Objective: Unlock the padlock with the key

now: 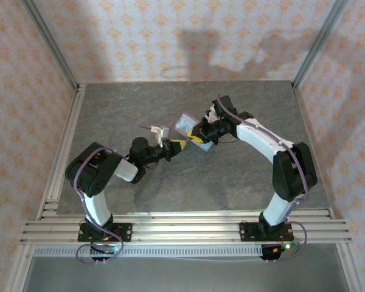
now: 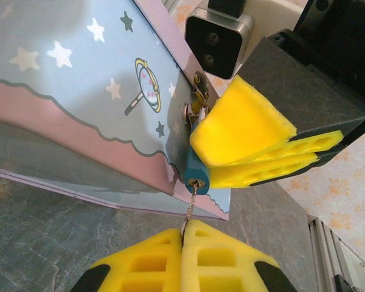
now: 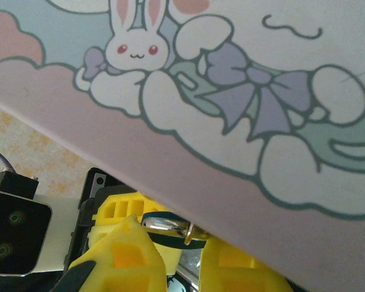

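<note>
Watching lower centre, we saw the left gripper [image 2: 182,234] pinched on the key [image 2: 190,210] | key tip touched the padlock [image 2: 191,171] from below | right gripper [image 2: 207,161] clamped the padlock at centre.

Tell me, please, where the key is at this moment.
In the left wrist view, the key sits low at centre, pinched in the left gripper, its tip at the keyhole of the padlock beside the tin.

Left arm [image 1: 100,182], right arm [image 1: 280,164]: glossy black joint housings, white links, thin purple cables [image 1: 125,128] looped alongside, black bolted base plates [image 1: 106,231]. Left gripper [image 2: 184,236]: bright yellow foam fingers [image 2: 146,261], rectangular hollows, black mounts. Silver-framed black wrist camera [image 2: 218,36], two lenses.
</note>
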`<state>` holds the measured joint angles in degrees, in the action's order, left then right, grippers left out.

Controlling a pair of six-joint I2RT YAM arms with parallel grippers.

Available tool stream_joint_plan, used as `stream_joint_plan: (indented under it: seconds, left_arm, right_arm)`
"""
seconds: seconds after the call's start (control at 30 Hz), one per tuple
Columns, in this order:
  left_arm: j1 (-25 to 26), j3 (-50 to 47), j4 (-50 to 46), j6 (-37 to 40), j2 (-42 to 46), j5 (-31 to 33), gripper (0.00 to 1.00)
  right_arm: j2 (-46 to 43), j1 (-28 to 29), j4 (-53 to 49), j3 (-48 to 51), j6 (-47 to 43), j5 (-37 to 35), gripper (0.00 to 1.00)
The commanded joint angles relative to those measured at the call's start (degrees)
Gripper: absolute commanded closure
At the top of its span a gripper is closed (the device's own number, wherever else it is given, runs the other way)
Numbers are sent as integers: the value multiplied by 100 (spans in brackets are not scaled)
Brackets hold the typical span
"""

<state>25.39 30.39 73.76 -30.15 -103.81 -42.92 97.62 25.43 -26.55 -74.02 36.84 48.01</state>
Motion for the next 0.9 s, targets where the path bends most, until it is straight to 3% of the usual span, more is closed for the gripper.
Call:
stream_joint_plan:
  seconds: [0.0, 0.17, 0.5, 0.87]
  left_arm:
    - [-52, 116, 229, -11, -52, -83, 100]
    - [-52, 141, 227, -13, -26, -136, 100]
    - [-51, 501, 209, -767, -260, -296, 100]
    - [115, 620, 174, -918, -269, -26, 100]
  right_arm:
    - [-235, -12, 342, -8, -1, 132, 100]
    - [-218, -12, 343, 32, -26, 115, 100]
    - [-244, -12, 378, 150, -28, 28, 100]
    - [-208, 85, 355, 204, -69, 8, 100]
